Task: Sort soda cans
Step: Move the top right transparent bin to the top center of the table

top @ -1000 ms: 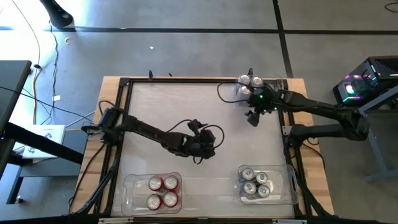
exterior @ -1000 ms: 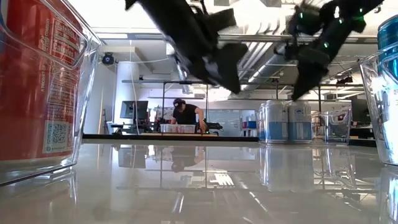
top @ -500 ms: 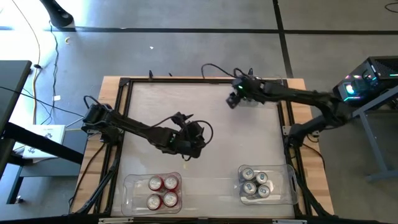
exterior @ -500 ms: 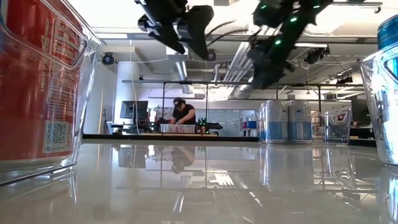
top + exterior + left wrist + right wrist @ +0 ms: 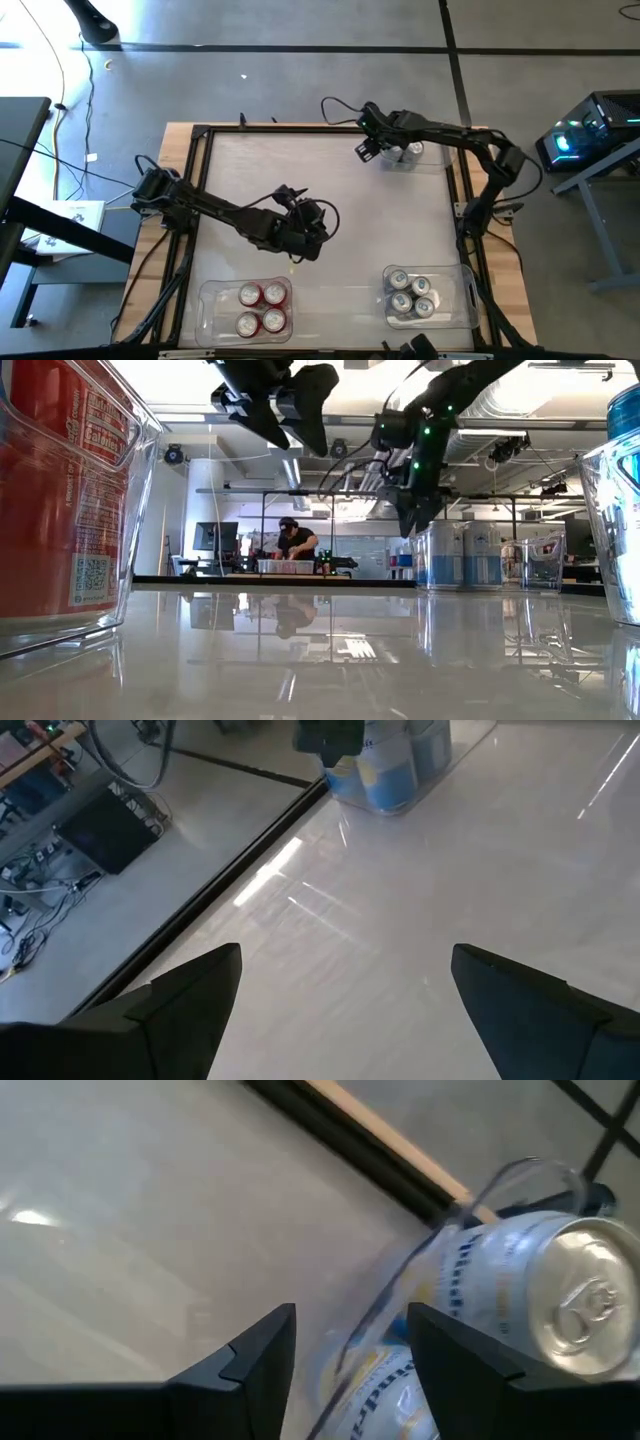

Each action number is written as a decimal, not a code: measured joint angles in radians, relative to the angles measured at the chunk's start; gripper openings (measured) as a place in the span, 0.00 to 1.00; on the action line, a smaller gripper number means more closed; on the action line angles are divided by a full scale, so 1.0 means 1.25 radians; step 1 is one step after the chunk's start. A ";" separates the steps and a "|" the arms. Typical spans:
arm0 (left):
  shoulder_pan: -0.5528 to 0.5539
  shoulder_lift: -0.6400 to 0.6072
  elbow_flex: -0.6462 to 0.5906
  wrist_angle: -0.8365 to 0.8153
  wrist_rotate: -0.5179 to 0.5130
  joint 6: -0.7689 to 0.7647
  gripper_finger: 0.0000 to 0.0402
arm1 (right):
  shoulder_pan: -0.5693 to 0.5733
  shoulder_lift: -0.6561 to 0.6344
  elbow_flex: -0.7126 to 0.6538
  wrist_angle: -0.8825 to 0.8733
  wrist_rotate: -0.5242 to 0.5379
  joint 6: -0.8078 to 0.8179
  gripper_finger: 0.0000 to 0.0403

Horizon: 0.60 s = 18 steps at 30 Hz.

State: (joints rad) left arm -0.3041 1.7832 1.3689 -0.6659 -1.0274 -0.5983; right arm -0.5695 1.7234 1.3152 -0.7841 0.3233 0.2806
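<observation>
Taking the clear rectangular plastic bin at the table's far right corner (image 5: 408,156) as the landmark: it holds silver-grey cylindrical metal cans with silver tops (image 5: 413,150), seen through its wall in the right wrist view as pale cans with blue lettering (image 5: 540,1280). The right gripper (image 5: 366,150) hovers just beside this bin, on the side toward the table's middle, its dark fingers (image 5: 250,1355) parted with nothing between them. The left gripper (image 5: 300,240) hangs above the table's middle, well apart from that bin, its two fingers (image 5: 190,990) spread wide and empty over the bare white tabletop (image 5: 420,920). Along the near edge, far from the corner bin, one clear bin holds four red cans (image 5: 262,307) and another holds four blue cans (image 5: 411,295).
</observation>
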 joint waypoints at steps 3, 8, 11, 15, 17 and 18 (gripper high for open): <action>-0.005 0.000 0.000 0.000 -0.002 -0.003 0.89 | -0.005 0.014 0.002 -0.010 0.018 0.006 0.44; -0.005 0.000 0.000 0.004 -0.003 -0.003 0.89 | -0.005 0.023 0.003 -0.007 0.024 0.006 0.39; -0.005 0.000 0.000 0.006 -0.003 -0.003 0.89 | -0.010 0.023 0.003 -0.007 0.022 0.005 0.37; -0.004 0.000 0.000 0.011 -0.003 -0.003 0.89 | -0.022 0.025 0.003 -0.008 0.010 0.013 0.37; -0.004 0.000 0.000 0.011 -0.003 -0.003 0.89 | -0.024 0.026 0.003 -0.014 0.003 0.014 0.37; -0.004 0.000 0.000 0.011 -0.003 -0.003 0.89 | -0.024 0.026 0.003 -0.017 0.003 0.013 0.37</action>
State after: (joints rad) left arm -0.3096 1.7832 1.3685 -0.6521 -1.0313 -0.6025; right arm -0.5993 1.7554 1.3189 -0.8050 0.3267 0.2968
